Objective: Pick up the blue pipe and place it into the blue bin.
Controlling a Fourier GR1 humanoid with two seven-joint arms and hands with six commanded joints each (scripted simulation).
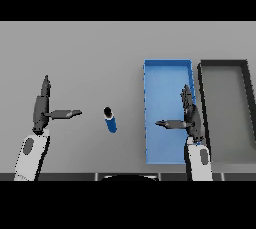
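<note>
Left hand (44, 110) (fingers straight) just beside blue pipe (110, 119), apart.

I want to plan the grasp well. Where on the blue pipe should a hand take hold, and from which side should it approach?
Grip the blue pipe around its middle, probably from above. It seems tilted on the grey table, dark open end up, with free space on both sides. The left hand, open, is closer; the right hand hangs open over the blue bin.
</note>
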